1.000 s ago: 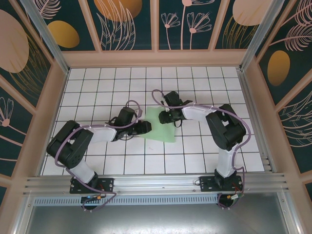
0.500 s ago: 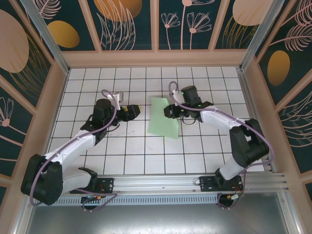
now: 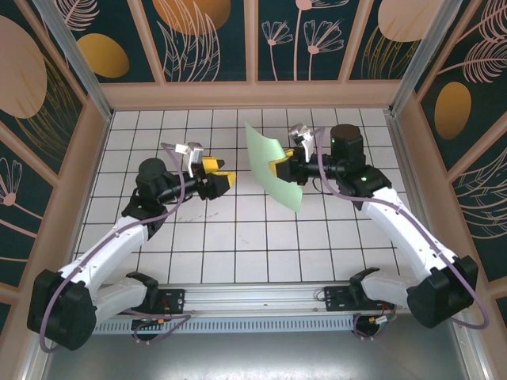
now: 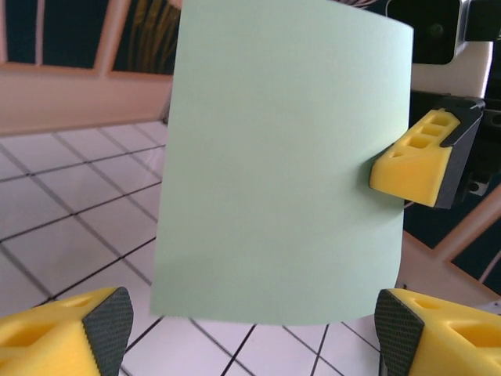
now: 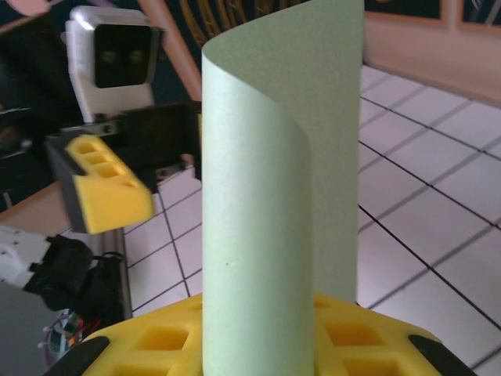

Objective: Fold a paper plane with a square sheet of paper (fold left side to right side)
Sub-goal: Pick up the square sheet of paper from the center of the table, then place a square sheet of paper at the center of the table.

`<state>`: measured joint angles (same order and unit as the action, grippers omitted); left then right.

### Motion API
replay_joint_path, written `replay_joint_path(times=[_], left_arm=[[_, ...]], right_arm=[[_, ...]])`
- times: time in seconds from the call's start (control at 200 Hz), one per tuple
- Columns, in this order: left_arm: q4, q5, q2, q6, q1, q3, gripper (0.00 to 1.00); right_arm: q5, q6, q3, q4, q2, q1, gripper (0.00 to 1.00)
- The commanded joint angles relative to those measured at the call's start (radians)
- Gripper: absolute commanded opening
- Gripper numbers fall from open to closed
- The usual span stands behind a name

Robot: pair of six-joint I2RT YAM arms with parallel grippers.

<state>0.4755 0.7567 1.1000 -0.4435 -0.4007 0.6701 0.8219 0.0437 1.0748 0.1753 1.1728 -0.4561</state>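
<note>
Square sheet of paper (image 3: 265, 154) held upright
Right jaws pinch its right edge – it curls, seemingly clear of the table (image 3: 238, 237); left jaws gape wide and empty, near it

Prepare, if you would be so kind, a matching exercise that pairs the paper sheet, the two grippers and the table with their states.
Things:
1. square sheet of paper
2. left gripper
3. right gripper
4. table

States:
A. open, holding nothing
B. white tiles with dark grid lines
C. lifted off the table and curved
D. shut on the sheet's edge

Pairs: 1-C, 2-A, 3-D, 4-B
</note>
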Motion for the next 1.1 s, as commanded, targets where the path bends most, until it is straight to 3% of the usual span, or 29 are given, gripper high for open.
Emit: replay_joint_path(times=[0.0,0.375,0.515,0.666,0.746,0.906,0.996,1.096], left_arm=[[0.106,0.135,0.030,0.036,-0.001,0.056,0.83],[0.155,0.302,0.101,0.047,-0.020,0.119,0.77],[0.131,0.327,0.121,0.065,-0.031,0.141,0.64],[0.116,0.328,0.122,0.076,-0.038,0.143,0.29],[0.096,0.315,0.114,0.084,-0.038,0.142,0.16],[0.068,0.279,0.108,0.098,-0.038,0.128,0.02],[0.061,0.249,0.112,0.090,-0.038,0.118,0.00],[0.048,0.194,0.130,0.066,-0.038,0.110,0.00]], right_arm=[[0.122,0.042,0.055,0.043,-0.032,-0.005,0.28],[0.237,0.036,0.057,-0.003,-0.050,-0.010,0.28],[0.239,0.043,0.058,0.001,-0.051,-0.009,0.28],[0.183,0.054,0.053,0.018,-0.051,-0.008,0.28],[0.155,0.057,0.047,0.020,-0.054,-0.006,0.29],[0.069,0.064,0.028,0.036,-0.065,0.011,0.32],[-0.011,0.056,0.018,0.047,-0.071,0.024,0.36],[-0.148,0.036,0.002,0.058,-0.075,0.040,0.52]])
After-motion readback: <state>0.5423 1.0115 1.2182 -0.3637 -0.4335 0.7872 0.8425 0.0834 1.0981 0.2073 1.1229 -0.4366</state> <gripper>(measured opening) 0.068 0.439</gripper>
